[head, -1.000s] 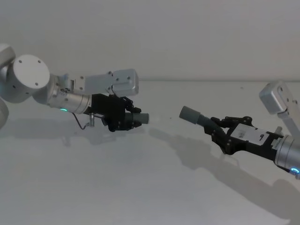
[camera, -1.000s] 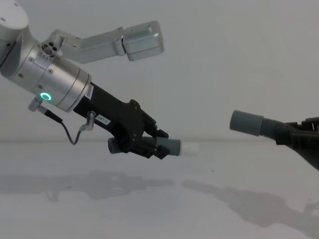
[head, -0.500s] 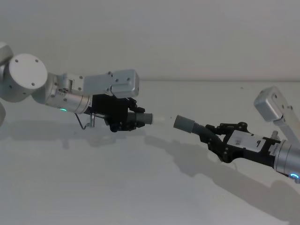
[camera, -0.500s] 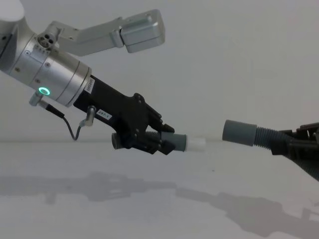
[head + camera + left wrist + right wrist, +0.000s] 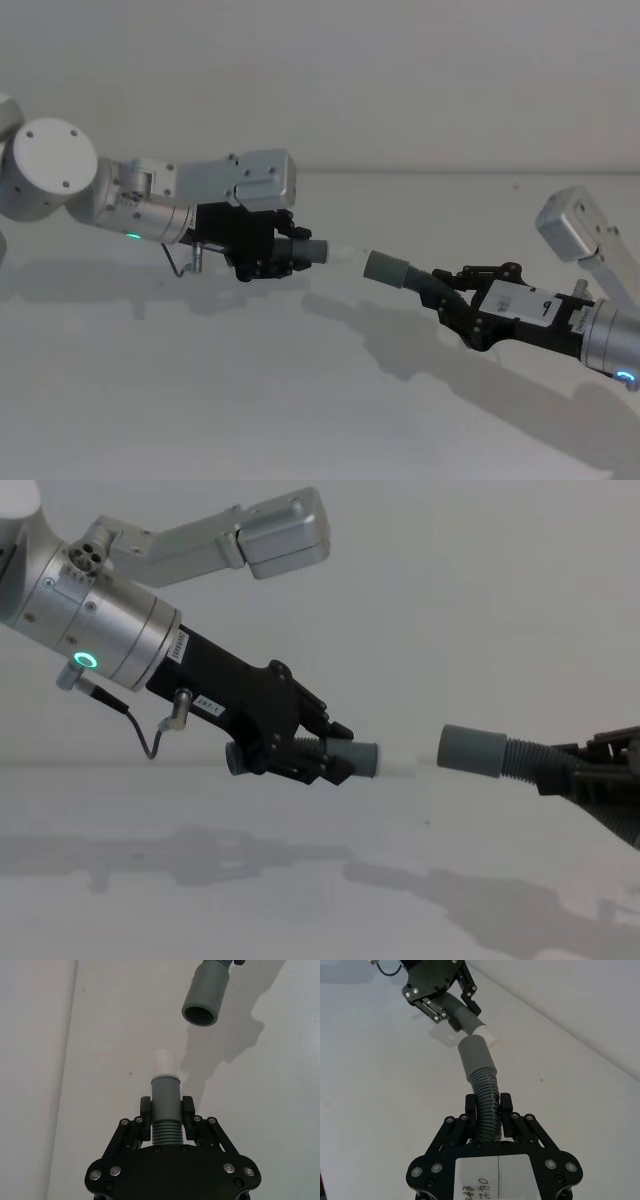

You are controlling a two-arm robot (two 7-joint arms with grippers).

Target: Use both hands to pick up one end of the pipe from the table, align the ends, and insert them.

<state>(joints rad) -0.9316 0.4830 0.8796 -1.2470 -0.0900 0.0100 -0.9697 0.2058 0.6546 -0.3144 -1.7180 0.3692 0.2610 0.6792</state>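
Now, gap: the white-tipped end (image 5: 397, 764) and the open grey cuff (image 5: 471, 750) have drawn much closer over the last second; from the chest view they are near but apart, nearly level.
Left piece: the ribbed hose (image 5: 165, 1130) is clenched in the left pincer (image 5: 165, 1115), held above the table (image 5: 250, 400), tip pointing at the other arm.
Right piece: the right pincer (image 5: 488, 1110) grasps its hose (image 5: 485, 1097) on the ribs, cuff leading; it has swung lower and flatter than a second ago.
Meaning: alignment looks nearly done, insertion not yet begun; from the left wrist view the cuff mouth (image 5: 201, 1014) sits off the tip's axis, so a small sideways correction seems needed before pushing.
Room: both pieces hang well above the table, with open surface beneath and around.
Edges: the table's far edge (image 5: 420, 172) lies well behind both pincers.
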